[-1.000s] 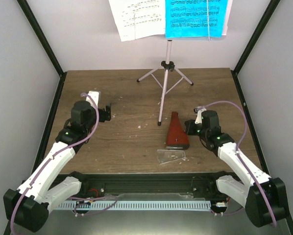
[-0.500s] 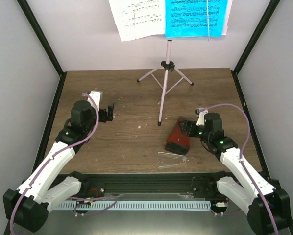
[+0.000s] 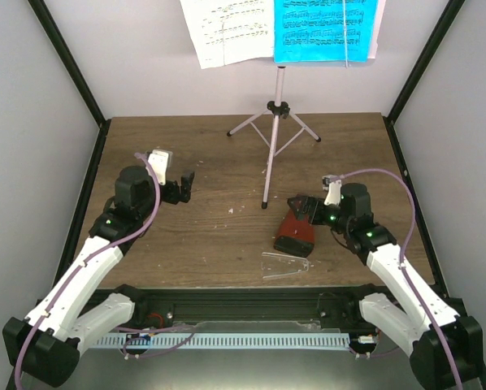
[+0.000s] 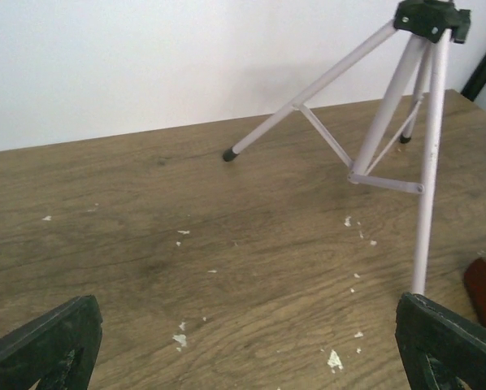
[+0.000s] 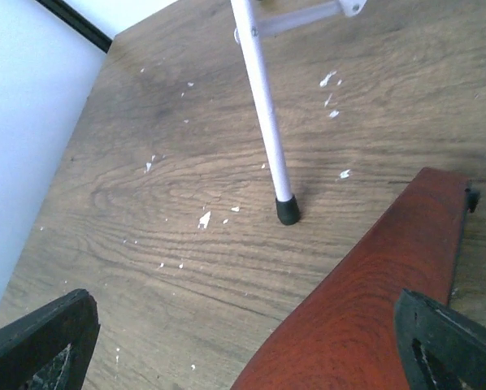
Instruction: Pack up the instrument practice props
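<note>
L gripper [image 3: 186,185] and R gripper [image 3: 301,205] both gape wide, holding nothing, R's fingers hovering above the far end of the metronome [image 3: 295,234], which sits on the table [image 3: 210,244] just right of the stand's [image 3: 274,130] near foot.

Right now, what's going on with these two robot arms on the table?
The right gripper is open over the brown metronome, not clamped on it. Its clear cover lies apart, nearer the arm bases. The left gripper is open and empty, facing the music stand, which stands at the back with a white sheet and a cyan sheet on its desk. Nothing looks packed yet.
</note>
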